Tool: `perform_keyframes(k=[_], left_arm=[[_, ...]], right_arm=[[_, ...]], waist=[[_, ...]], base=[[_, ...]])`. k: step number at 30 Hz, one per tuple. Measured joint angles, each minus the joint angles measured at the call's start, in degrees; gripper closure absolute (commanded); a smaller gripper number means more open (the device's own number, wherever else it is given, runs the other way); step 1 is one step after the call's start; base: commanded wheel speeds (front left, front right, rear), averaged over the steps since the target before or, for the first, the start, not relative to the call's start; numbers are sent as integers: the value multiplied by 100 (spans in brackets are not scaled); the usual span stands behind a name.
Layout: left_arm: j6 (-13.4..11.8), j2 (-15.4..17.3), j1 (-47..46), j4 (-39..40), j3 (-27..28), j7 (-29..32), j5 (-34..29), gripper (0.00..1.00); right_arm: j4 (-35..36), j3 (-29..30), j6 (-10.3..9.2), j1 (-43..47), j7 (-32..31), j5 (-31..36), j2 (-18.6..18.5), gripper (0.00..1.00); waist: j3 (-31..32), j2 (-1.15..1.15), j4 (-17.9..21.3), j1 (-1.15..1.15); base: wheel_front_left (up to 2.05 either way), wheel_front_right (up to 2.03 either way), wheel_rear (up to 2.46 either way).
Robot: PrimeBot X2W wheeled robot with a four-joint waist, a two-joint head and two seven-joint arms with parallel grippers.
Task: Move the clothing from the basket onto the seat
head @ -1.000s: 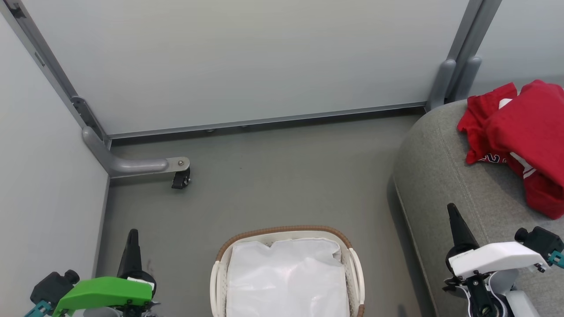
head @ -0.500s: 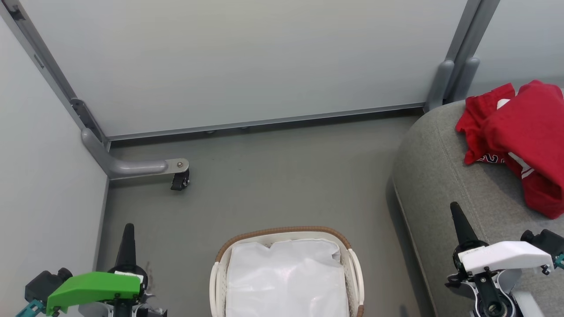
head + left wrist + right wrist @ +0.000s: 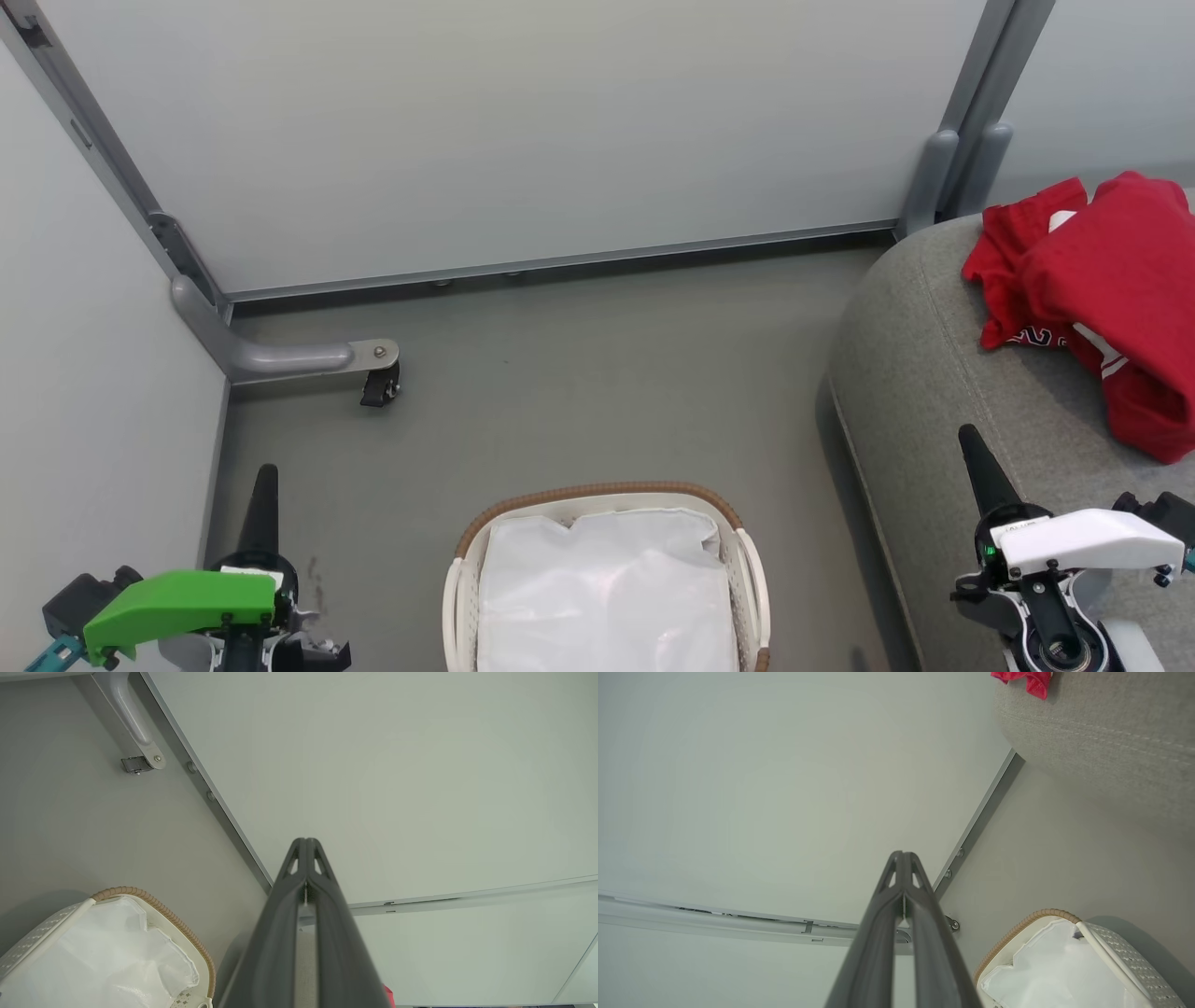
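Both end effectors closed, empty

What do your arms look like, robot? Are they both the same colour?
No. The left gripper has a bright green cover, the right gripper a white cover. Both end in long, dark, pointed jaws with small triangle holes near the tips. Black knobs and teal bits sit beside the covers.

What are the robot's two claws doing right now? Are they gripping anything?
Left gripper: shut, holding nothing.
Right gripper: shut, holding nothing.
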State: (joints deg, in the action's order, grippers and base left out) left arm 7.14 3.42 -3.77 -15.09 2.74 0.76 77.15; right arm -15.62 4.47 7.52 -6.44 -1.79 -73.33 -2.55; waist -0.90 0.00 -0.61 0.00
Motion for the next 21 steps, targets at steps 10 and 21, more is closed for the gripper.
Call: perform_keyframes(k=[10, 21], left_arm=[[0, 0, -44, 23, 76, 129, 445, 100], [18, 0, -99, 49, 144, 272, 854, 100]], right_arm=[[38, 53, 0, 0, -125, -513, -3, 100], [78, 107, -1, 0, -255, -1010, -7, 100]], waist=[[17, 0, 15, 0], [36, 0, 31, 0]], base=[[0, 0, 0], [0, 0, 0]])
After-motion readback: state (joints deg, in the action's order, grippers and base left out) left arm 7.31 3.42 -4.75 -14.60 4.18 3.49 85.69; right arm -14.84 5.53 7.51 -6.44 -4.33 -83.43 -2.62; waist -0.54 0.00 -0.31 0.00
